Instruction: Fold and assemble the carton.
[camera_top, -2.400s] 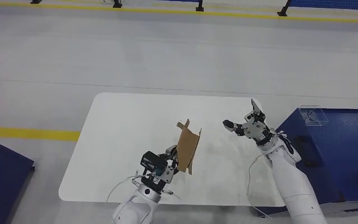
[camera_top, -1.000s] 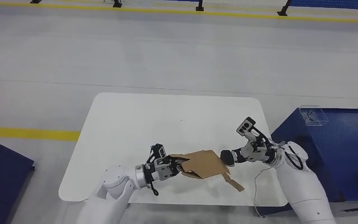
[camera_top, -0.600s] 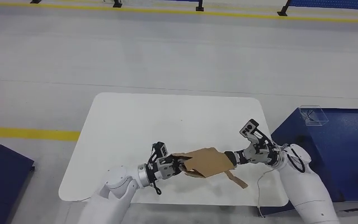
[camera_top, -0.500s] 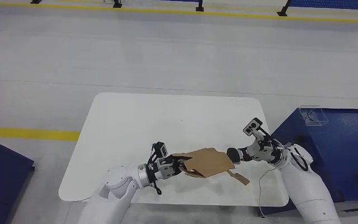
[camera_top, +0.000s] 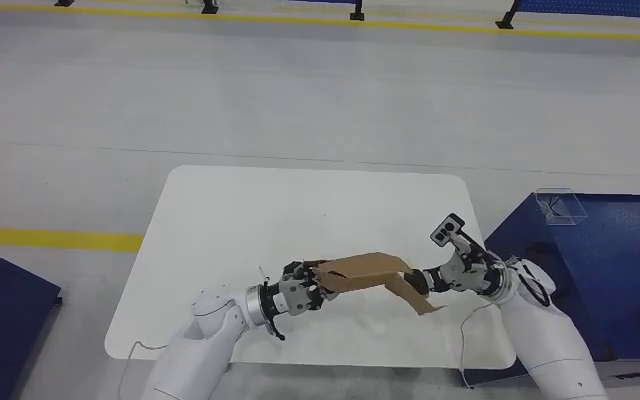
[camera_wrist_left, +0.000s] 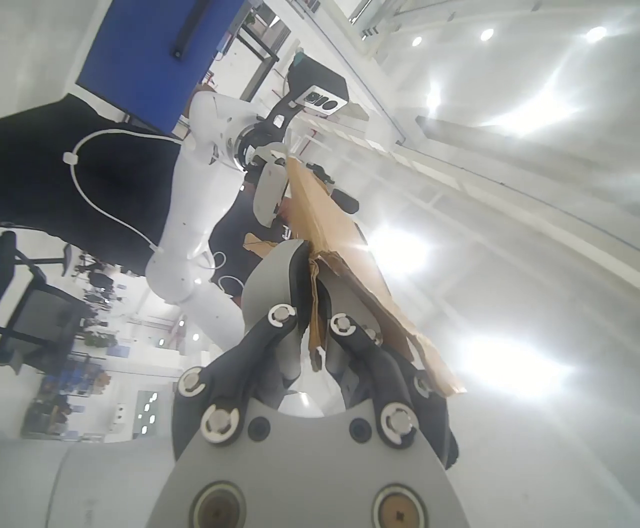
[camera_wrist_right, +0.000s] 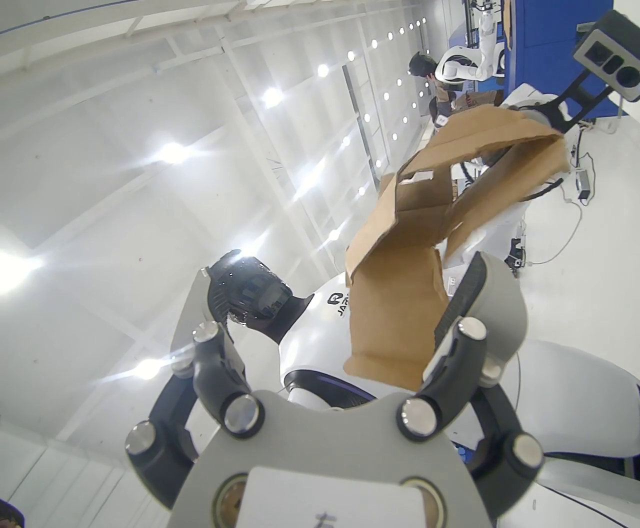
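Spanning the gap between both arms in the top view, the half-opened brown cardboard carton (camera_top: 362, 268) hangs over the 6 o'clock half of the white rounded-corner table (camera_top: 250, 210). The left gripper (camera_top: 308, 284) holds its 9 o'clock end. The right gripper (camera_top: 424, 283) sits at its 3 o'clock end, where a loose flap droops toward the tabletop; whether that flap touches the surface cannot be told. The carton lies near the table's 6 o'clock edge, with the broad tabletop running off toward 12 o'clock and 9 o'clock. A dark blue box (camera_top: 580, 250) stands just beyond the table's 3 o'clock edge, beside the right arm. A yellow floor stripe (camera_top: 70, 240) lies past the 9 o'clock edge.

In the left wrist view, the left gripper (camera_wrist_left: 311, 280) is clamped tight on a layered edge of the carton (camera_wrist_left: 345, 240), both fingers pressing the cardboard. The panel runs away to the right gripper (camera_wrist_left: 300, 192) at its far end.

In the right wrist view, the right gripper (camera_wrist_right: 352, 282) stands with its fingers spread wide. One ribbed pad (camera_wrist_right: 465, 295) lies against the end flap of the carton (camera_wrist_right: 395, 310), while the other finger (camera_wrist_right: 225, 295) is well apart from it. Beyond the flap, the carton's walls bow open into a hollow sleeve.
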